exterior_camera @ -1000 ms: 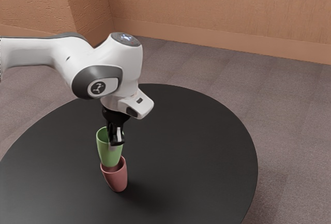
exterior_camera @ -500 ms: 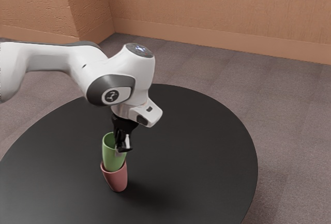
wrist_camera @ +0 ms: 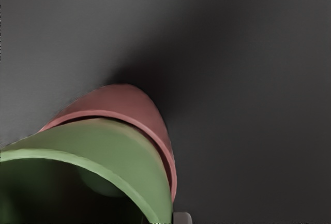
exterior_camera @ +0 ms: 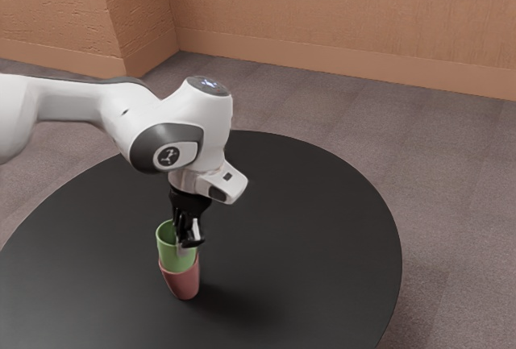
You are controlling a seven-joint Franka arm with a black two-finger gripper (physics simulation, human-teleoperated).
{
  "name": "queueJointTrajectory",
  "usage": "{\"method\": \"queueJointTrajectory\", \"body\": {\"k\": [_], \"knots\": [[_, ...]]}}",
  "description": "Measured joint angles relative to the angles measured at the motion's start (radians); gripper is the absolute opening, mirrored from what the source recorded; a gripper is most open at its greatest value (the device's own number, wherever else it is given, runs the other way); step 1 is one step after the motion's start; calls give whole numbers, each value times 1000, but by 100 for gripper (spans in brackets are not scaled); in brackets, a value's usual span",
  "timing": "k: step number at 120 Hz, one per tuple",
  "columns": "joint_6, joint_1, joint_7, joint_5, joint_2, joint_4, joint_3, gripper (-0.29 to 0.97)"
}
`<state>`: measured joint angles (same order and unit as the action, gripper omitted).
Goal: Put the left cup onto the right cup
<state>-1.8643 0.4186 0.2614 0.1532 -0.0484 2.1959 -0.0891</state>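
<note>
Green cup [exterior_camera: 167, 245] mouth-up; inside pink cup [exterior_camera: 181, 280]

Table [exterior_camera: 322, 228] open all round — only green cup [exterior_camera: 167, 244] in pink cup [exterior_camera: 181, 280] obstructs.

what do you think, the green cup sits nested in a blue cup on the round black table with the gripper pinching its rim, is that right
Not quite: the lower cup is red, not blue. The exterior view shows the green cup nested in the red cup on the round black table, with the gripper pinching its rim.
</note>
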Motion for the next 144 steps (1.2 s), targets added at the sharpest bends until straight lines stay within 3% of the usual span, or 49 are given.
{"method": "queueJointTrajectory", "body": {"k": [18, 36, 60, 84, 144], "knots": [[0, -49, -6, -10, -7, 7, 0, -11], [2, -37, -10, -6, -8, 6, 0, -10], [2, -33, -11, -17, -30, 6, 0, 33], [4, -41, -7, -15, -47, -9, 0, 54], [94, -65, 152, -5, 48, -388, -60, 67]]}}
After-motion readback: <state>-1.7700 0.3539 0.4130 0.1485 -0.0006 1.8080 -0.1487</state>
